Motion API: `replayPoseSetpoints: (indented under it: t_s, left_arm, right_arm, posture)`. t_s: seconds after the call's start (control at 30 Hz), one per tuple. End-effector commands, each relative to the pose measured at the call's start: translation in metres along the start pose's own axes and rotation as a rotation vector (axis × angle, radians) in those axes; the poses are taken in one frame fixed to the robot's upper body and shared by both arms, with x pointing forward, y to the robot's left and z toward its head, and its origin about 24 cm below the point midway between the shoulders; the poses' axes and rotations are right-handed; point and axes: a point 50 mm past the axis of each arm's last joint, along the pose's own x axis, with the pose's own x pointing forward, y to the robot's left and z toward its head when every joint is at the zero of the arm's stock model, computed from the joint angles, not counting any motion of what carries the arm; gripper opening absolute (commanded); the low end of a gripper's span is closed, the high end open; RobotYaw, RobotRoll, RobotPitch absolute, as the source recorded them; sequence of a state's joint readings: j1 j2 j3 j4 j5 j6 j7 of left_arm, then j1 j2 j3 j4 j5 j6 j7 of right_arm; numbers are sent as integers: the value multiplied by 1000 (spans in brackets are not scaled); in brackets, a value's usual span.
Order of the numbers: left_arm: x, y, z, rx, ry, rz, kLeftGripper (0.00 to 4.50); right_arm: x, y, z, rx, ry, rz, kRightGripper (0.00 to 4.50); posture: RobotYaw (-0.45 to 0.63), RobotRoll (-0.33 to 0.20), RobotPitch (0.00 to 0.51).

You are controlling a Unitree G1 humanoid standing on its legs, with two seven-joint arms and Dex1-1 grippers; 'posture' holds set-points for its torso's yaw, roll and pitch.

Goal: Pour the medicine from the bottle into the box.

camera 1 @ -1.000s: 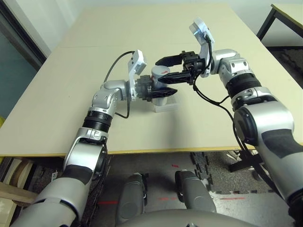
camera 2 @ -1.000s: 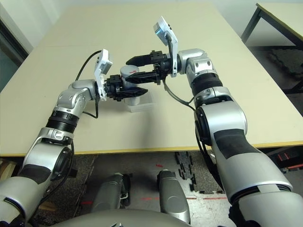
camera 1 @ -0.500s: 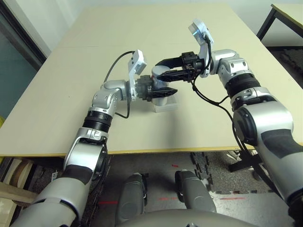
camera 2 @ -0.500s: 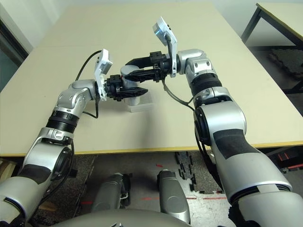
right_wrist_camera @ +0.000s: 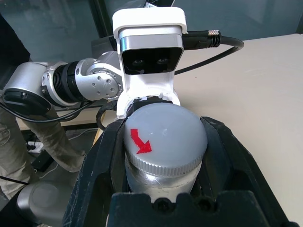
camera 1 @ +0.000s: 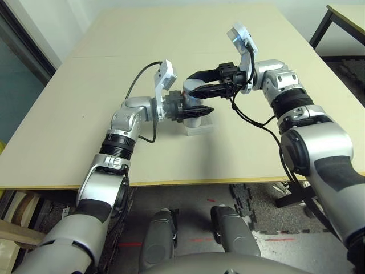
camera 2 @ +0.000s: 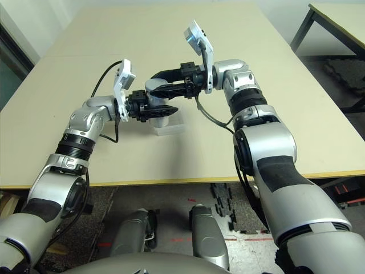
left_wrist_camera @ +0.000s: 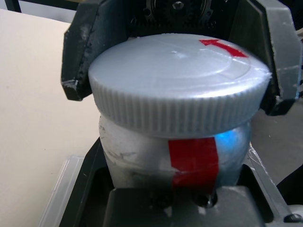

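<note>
Early stage: bottle (camera 1: pixel 193 101) gripped upright in left hand (camera 1: pixel 197 111) just above box (camera 1: pixel 199 128), mid-table; right hand (right_wrist_camera: pixel 163 156) clamped on still-seated cap (left_wrist_camera: pixel 177 87). Uncapping, pouring remain.

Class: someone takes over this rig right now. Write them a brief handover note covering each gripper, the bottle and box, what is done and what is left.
Left gripper: shut on the bottle, held upright above the box.
Right gripper: shut on the cap, red arrow on top.
Box: on the table, below the bottle.
Done: bottle lifted and braced, cap gripped.
Left: take the cap off, tip the bottle, pour the medicine into the box.
</note>
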State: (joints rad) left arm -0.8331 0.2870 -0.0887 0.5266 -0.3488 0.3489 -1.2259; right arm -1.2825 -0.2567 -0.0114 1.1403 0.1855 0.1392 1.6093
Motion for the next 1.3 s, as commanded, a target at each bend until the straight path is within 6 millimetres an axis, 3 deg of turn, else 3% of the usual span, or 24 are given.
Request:
replayPoseSetpoints:
  t_s: [0.03, 0.43, 0.9, 1.07, 1.3]
  left_arm:
    - [2, 0, 1, 6, 11, -2, 2715]
    - [1, 0, -1, 4, 13, -1, 2715]
    - [1, 1, -4, -4, 17, 6, 2715]
    - [-1, 3, -5, -7, 16, 15, 2715]
    - [-7, 6, -2, -3, 3, 50, 2715]
  right_arm:
    - [-2, 0, 2, -5, -27, -6, 2579]
    - [-5, 0, 10, -13, -80, -14, 2579]
    - [-12, 0, 30, -11, -283, -24, 2579]
    - [-18, -4, 33, -21, -314, -101, 2579]
    - [-40, -11, 18, -10, -247, -330, 2579]
  posture:
    - [-178, 0, 101]
    - [-178, 0, 99]
    - [-182, 0, 90]
    - [-182, 0, 90]
    - [-185, 0, 93]
